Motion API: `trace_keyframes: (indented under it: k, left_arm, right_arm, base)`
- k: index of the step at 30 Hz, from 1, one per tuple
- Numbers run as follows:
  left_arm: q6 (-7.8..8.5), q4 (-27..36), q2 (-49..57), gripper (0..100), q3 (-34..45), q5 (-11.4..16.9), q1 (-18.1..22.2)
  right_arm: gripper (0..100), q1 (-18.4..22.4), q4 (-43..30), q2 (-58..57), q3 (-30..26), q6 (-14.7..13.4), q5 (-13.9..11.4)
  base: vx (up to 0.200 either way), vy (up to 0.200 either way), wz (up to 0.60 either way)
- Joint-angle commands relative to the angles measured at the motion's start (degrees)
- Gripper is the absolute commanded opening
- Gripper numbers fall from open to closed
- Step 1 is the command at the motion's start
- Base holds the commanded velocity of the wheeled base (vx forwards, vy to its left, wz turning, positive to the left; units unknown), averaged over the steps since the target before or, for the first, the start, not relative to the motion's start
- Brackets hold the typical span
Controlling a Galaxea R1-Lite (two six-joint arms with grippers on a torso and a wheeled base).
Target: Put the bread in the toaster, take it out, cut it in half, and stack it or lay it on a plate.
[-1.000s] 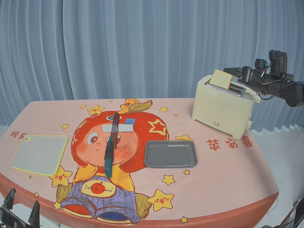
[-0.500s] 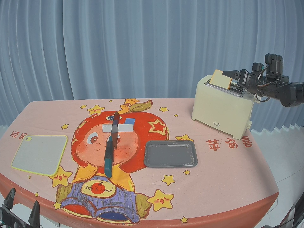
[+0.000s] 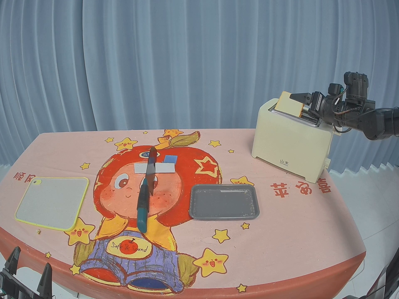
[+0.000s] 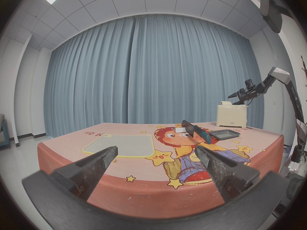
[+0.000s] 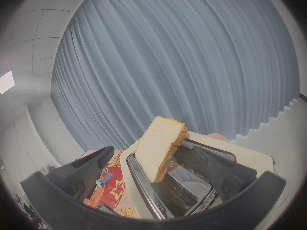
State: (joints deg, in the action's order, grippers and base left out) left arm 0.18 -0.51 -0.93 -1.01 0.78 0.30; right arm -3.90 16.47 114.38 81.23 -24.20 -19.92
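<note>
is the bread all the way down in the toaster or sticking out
Sticking out: the bread leans tilted in a slot of the toaster, with much of the slice above the rim.

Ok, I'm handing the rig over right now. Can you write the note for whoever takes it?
Right gripper: open, fingers either side of the bread, not gripping it.
Left gripper: open, holding nothing, low off the near-left edge of the table.
Bread: leaning out of the toaster, far right on the table.
Knife mid-table, board at left, grey plate right of the knife.
Done: bread is in the toaster.
Left: grip it, lift it out, halve it, plate it.
</note>
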Motion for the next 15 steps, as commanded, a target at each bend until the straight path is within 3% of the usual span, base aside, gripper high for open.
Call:
trace_keyframes:
  k: [1,15]
  left_arm:
    - [-0.01,-0.02,0.93,100,1.01,0.01,0.05]
    - [-0.01,-0.02,0.93,100,1.01,0.01,0.05]
  right_arm:
    - [100,-0.05,-0.21,0.40,0.16,-0.06,-0.03]
    - [100,0.39,-0.21,0.49,0.78,-0.06,0.06]
  base:
    - [0.000,0.000,0.00]
    - [0.000,0.000,0.00]
